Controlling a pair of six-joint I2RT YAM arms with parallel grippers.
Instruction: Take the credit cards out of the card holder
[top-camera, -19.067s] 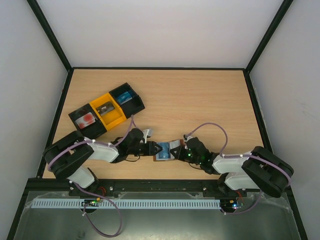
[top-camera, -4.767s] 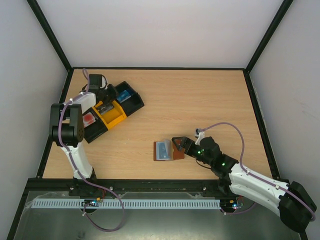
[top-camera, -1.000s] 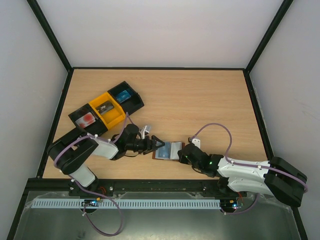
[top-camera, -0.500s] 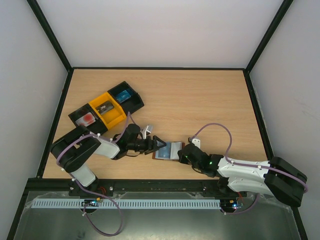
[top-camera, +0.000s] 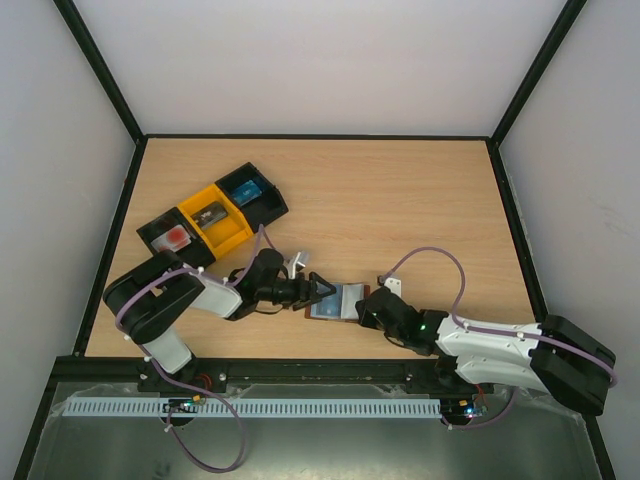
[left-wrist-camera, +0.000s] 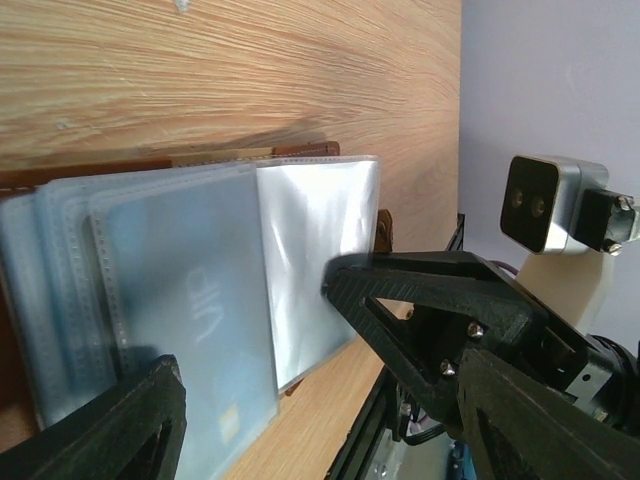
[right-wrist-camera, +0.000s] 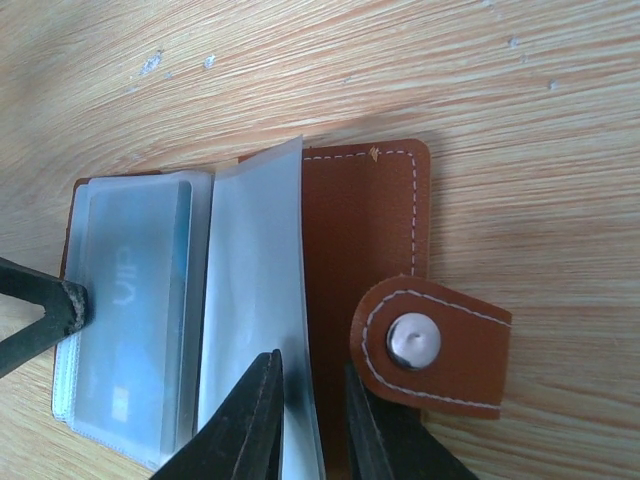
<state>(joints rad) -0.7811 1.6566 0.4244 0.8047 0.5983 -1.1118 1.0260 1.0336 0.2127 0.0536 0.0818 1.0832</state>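
Pinning the brown leather bifold card holder (right-wrist-camera: 365, 230), your right gripper (right-wrist-camera: 308, 400) straddled one clear sleeve; left gripper (top-camera: 318, 290) spread — sleeve risked tearing.

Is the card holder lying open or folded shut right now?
Open: the card holder lies spread, snap tab unfastened, clear sleeves fanned out.

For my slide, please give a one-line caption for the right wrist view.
Open brown card holder on the wooden table, snap tab unfastened, right gripper straddling a clear sleeve.
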